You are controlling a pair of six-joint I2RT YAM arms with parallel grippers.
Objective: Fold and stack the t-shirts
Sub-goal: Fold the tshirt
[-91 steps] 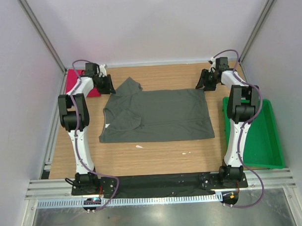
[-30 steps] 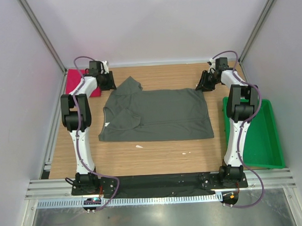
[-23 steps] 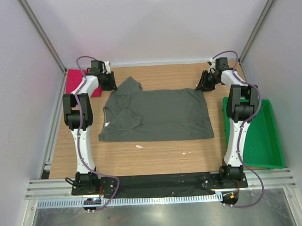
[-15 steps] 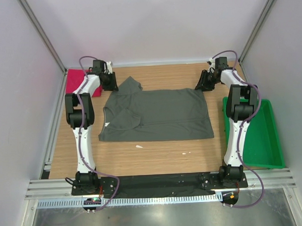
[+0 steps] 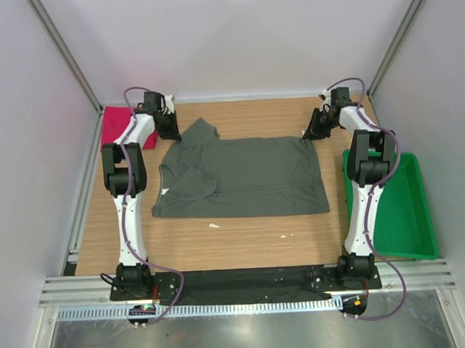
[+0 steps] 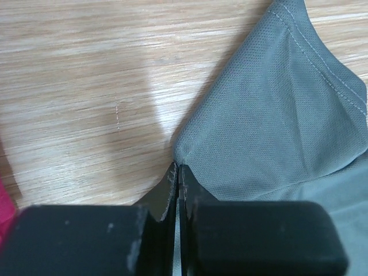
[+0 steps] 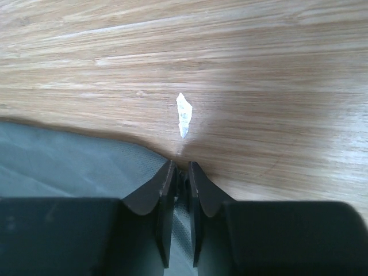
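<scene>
**A:** Where do we find the shirts?

**B:** From overhead we see a dark grey-olive cloth t-shirt [image 5: 240,177] spread flat in the middle of a pale wooden table [image 5: 242,238]. Its collar is toward 9 o'clock, its hem toward 3 o'clock, and one sleeve points to 11 o'clock. A bright pinkish-red cloth shirt [image 5: 115,126] lies in the table's 10 o'clock corner, apart from the grey one.

**A:** And the two grippers?

**B:** The left gripper [image 5: 172,132] sits low at that sleeve, at 11 o'clock of the grey shirt. In its wrist view we see its jaws pressed together with no gap, and the cloth's edge runs right up to their tips. We cannot tell whether any cloth is caught. The right gripper [image 5: 311,131] sits at the hem's far corner, at 1 o'clock. Its jaws are narrow, closed onto the shirt's corner, which fills the slim slot between them. A small white fleck [image 7: 183,115] lies on the wood at 12 o'clock of those tips.

**A:** Anything else?

**B:** We see a green plastic tray [image 5: 405,206] at 4 o'clock, just beside the table's right edge.
</scene>
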